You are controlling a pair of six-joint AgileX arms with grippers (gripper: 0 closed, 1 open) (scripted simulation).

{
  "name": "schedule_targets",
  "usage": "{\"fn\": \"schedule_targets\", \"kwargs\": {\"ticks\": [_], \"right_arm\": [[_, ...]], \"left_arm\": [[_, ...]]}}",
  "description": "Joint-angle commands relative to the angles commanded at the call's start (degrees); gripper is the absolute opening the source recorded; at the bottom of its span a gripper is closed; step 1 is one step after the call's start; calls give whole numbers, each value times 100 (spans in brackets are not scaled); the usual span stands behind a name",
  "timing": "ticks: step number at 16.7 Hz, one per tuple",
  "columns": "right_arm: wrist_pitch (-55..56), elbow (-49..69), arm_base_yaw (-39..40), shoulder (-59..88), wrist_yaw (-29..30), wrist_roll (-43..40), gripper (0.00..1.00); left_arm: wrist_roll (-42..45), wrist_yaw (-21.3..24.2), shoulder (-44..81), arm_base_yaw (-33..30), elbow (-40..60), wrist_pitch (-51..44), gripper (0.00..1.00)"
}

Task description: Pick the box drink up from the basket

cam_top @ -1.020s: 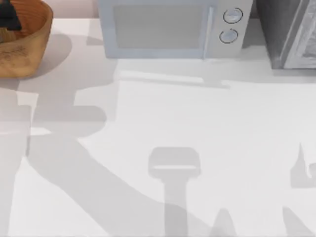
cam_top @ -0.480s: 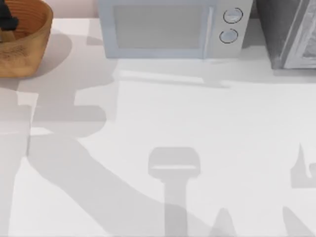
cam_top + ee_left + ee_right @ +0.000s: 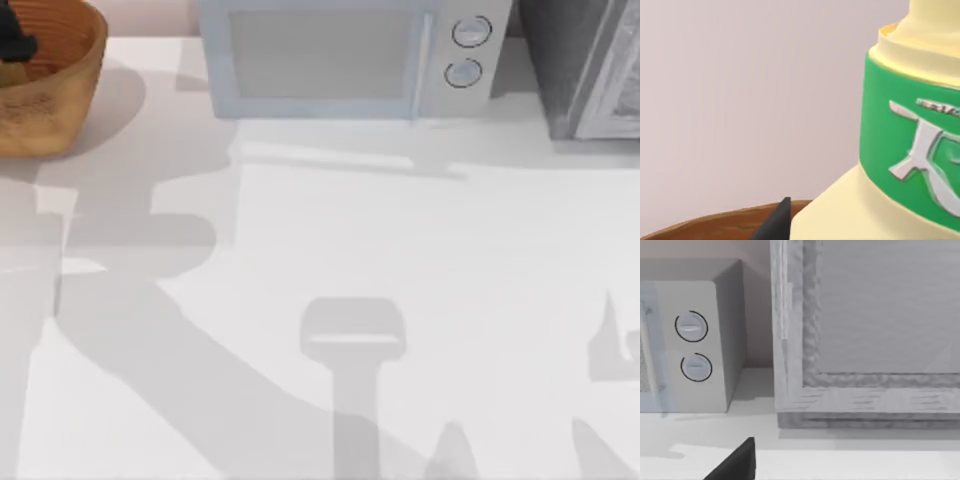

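The woven golden-tan basket (image 3: 60,100) stands at the table's far left corner. My left gripper (image 3: 15,40) is a dark shape over its orange-brown inside. In the left wrist view the box drink (image 3: 900,130) is very close: a pale yellow carton with a green band and a silver mark. One dark fingertip (image 3: 777,222) lies against its side, and the gripper is shut on it. The basket's brown rim (image 3: 715,225) runs below. My right gripper (image 3: 735,465) appears as a dark edge at the bottom left of the right wrist view.
A white microwave (image 3: 340,55) with two round knobs stands at the back middle; it also appears in the right wrist view (image 3: 690,340). A grey cabinet (image 3: 590,60) fills the back right corner. Arm shadows lie across the white tabletop (image 3: 400,230).
In the top view my left gripper's dark shape over the basket has shrunk slightly and shifted toward the left edge. Nothing else has moved.
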Motion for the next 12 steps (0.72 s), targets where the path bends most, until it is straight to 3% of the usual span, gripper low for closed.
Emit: {"fn": "schedule_targets", "kwargs": {"ticks": [12], "right_arm": [[0,0,0,0,0,0,100]], "left_arm": [[-6,-7,-237,41,101,-356,0]]}}
